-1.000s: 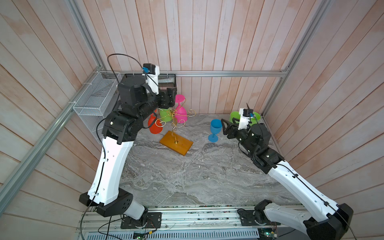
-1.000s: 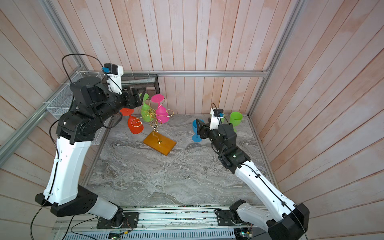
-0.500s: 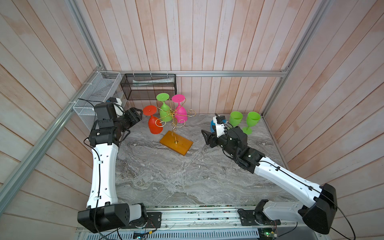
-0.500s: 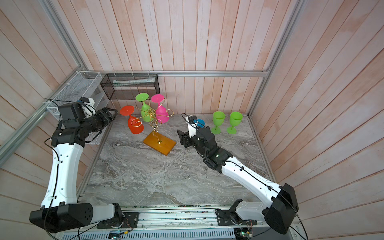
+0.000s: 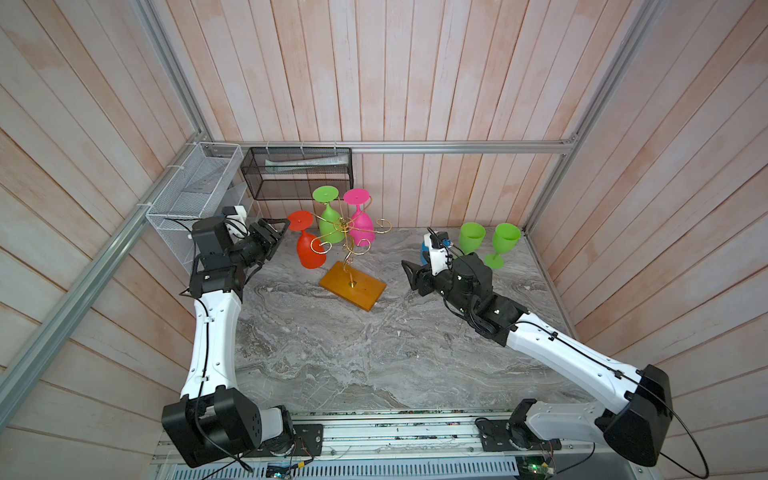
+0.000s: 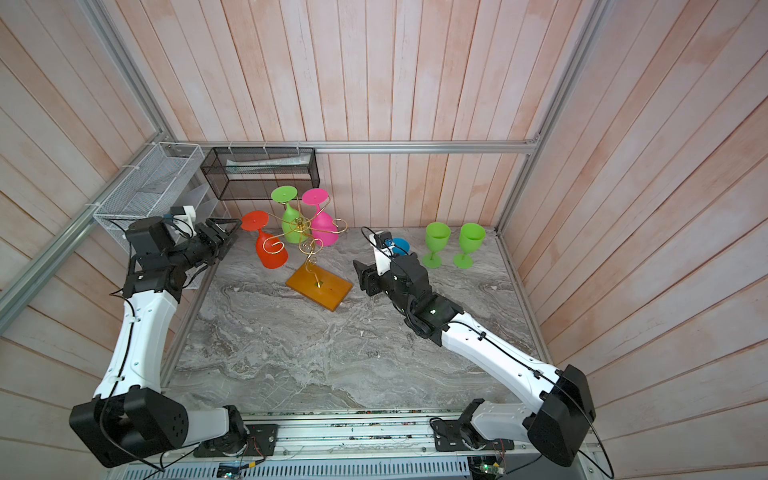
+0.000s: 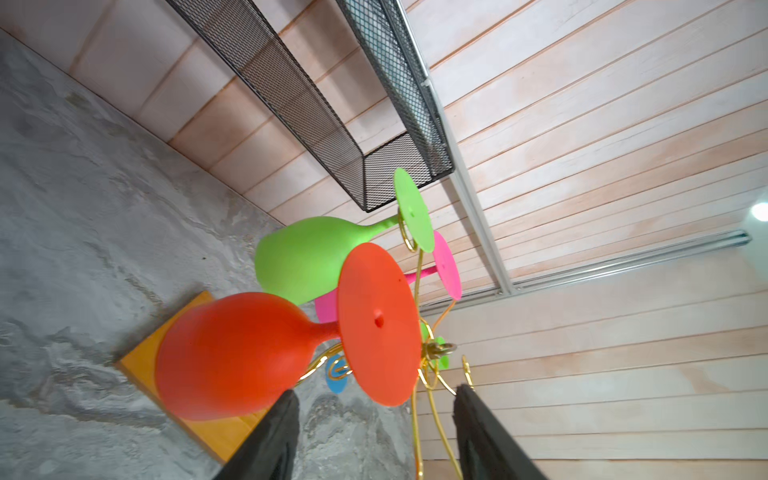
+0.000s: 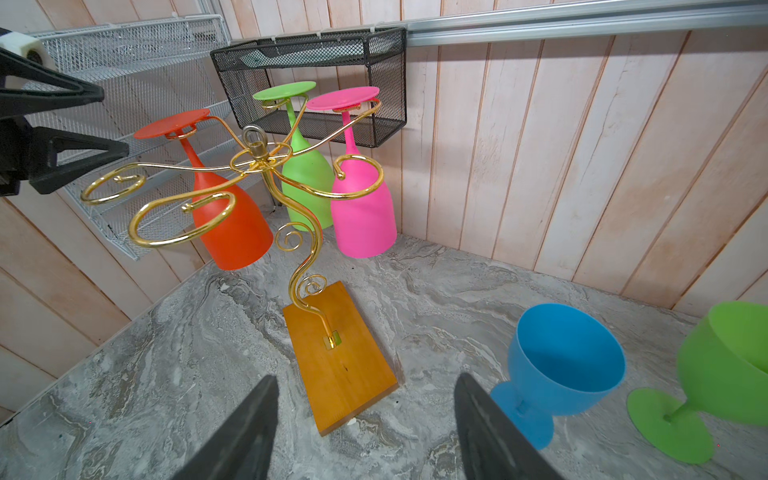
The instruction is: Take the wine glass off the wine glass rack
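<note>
**Pre-grasp on the red glass: both claws released, nothing held**

The left gripper (image 5: 281, 233) is at far left, jaws apart and empty. Its tips are just beside the foot of the red wine glass (image 5: 310, 252), not touching it. In the left wrist view the red foot disc sits ahead of the two fingers (image 7: 279, 432), unpinched.

The red wine glass hangs bowl-down from a left scroll arm of the wine glass rack (image 5: 353, 286), its foot resting on top of the wire. A green hanging glass (image 5: 328, 221) and a pink hanging glass (image 5: 360, 227) are on the far arms.

The right gripper (image 5: 409, 275) is also released and empty, high above the table and just right of the rack's wooden base, with a blue glass (image 8: 565, 365) beside it.

My read of the step is an approach, with no grasp yet. The next move calls for closing the jaws on the stem under the foot, then sliding the glass outward along the scroll's open end. Pulling it downward would likely catch the foot on the wire. The rack looks light, so the right gripper may need to steady the base.
</note>
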`<state>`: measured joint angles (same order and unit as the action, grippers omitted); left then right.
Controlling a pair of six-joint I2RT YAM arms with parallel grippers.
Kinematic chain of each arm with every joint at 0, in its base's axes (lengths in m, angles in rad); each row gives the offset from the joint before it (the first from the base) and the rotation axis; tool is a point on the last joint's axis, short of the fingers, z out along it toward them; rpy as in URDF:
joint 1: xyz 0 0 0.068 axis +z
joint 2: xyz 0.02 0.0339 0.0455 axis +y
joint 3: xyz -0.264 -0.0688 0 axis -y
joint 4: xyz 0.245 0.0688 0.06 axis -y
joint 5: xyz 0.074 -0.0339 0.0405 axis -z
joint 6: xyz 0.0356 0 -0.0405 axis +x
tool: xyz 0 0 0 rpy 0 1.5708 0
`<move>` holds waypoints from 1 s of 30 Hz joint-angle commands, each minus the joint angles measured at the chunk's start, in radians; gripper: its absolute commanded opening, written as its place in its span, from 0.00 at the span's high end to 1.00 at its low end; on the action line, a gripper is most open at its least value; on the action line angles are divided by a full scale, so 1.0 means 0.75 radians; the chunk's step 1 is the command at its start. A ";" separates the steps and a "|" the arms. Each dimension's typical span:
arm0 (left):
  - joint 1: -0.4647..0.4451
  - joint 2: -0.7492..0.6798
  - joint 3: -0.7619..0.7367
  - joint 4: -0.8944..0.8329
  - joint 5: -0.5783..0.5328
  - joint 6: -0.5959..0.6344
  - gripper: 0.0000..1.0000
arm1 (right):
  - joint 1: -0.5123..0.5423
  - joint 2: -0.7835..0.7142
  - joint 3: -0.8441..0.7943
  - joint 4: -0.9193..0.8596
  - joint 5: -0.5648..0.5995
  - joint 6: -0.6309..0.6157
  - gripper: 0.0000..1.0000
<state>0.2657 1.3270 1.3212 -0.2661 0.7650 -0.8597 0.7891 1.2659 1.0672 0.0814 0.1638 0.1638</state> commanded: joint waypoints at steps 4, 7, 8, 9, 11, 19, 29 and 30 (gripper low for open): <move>0.004 0.032 -0.029 0.216 0.104 -0.141 0.45 | 0.007 0.000 0.035 0.012 0.042 0.000 0.32; 0.001 0.047 -0.029 0.222 0.108 -0.148 0.46 | 0.007 0.000 0.036 0.008 0.046 -0.001 0.32; -0.002 0.050 -0.029 0.216 0.104 -0.146 0.46 | 0.007 -0.001 0.036 0.008 0.048 -0.002 0.33; 0.000 0.051 -0.026 0.204 0.095 -0.140 0.46 | 0.007 -0.001 0.036 0.006 0.051 -0.002 0.33; -0.001 0.049 -0.016 0.162 0.066 -0.111 0.46 | 0.007 -0.003 0.033 0.006 0.056 -0.002 0.33; -0.002 0.041 0.011 0.060 -0.020 -0.036 0.46 | 0.007 0.000 0.029 0.002 0.068 -0.006 0.33; -0.034 0.081 0.011 0.104 -0.022 -0.043 0.52 | 0.007 0.020 0.039 -0.002 0.073 -0.007 0.33; -0.043 0.088 0.015 0.111 -0.024 -0.047 0.56 | 0.007 0.020 0.039 -0.002 0.073 -0.007 0.33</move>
<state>0.2508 1.3705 1.3163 -0.2016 0.7521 -0.9024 0.7891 1.2701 1.0672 0.0792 0.2012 0.1638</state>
